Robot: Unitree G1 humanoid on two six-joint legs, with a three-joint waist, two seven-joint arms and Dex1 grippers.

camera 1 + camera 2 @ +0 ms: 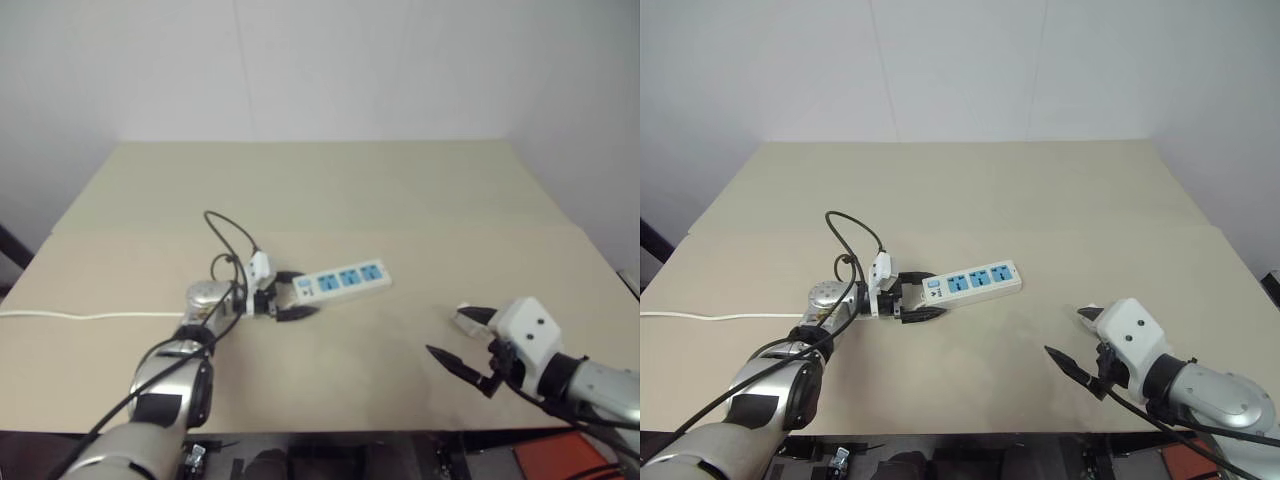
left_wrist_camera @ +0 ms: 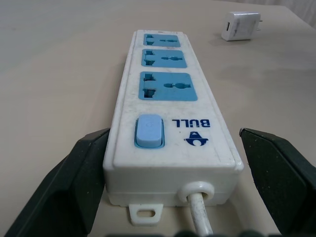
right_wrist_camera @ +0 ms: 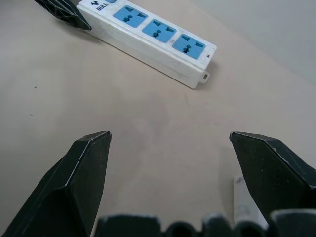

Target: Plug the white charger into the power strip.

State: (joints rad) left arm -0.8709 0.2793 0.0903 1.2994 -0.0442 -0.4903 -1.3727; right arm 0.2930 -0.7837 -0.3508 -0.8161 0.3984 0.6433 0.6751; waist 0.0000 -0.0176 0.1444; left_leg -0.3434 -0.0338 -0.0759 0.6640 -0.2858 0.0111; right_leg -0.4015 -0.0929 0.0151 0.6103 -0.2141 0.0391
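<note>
So the power strip (image 1: 345, 279) lay flat on the table (image 1: 400, 190), roughly mid-table and a bit toward the robot's left, running slightly diagonal. Its switch end sat between the spread fingers of the left gripper (image 1: 283, 297), one finger (image 2: 74, 182) on each side, and its cord (image 1: 80, 316) trailed off to the left edge. The white charger (image 2: 241, 26) lay well off to the right, apart from the strip, tucked just beside the right gripper (image 1: 462, 335), whose fingers stood apart above the tabletop.
</note>
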